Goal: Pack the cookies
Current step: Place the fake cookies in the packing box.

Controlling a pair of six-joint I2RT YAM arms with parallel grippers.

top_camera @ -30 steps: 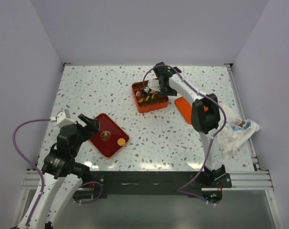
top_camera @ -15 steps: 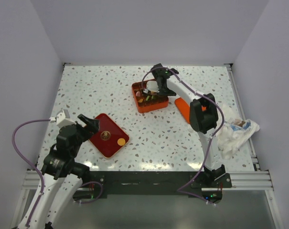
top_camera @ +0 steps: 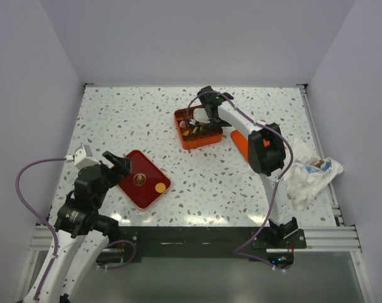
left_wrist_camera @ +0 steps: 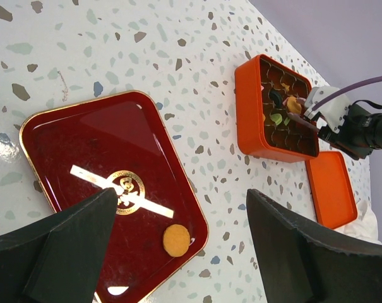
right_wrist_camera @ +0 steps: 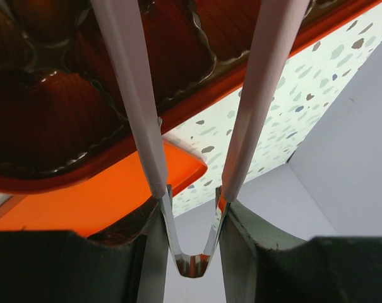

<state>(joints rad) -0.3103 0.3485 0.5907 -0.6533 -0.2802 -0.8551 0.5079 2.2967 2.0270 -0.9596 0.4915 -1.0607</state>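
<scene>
L gripper [left_wrist_camera: 183, 208]: wide open, hovering over tray [left_wrist_camera: 71, 132] | orange cookie [left_wrist_camera: 176, 240]: on tray, near its corner | R gripper [right_wrist_camera: 192, 243]: clamped on tweezers [right_wrist_camera: 131, 95], prongs apart, tips out of view, over box [left_wrist_camera: 247, 107] | other cookies [left_wrist_camera: 276, 118]: in box cells | lid [left_wrist_camera: 329, 186]: just beside box

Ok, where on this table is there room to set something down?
Bare table: the far left corner, beyond the red tray, left of the orange box; also the near middle, between tray and right arm. Crowded around the box: right gripper over it, lid beside it.
</scene>
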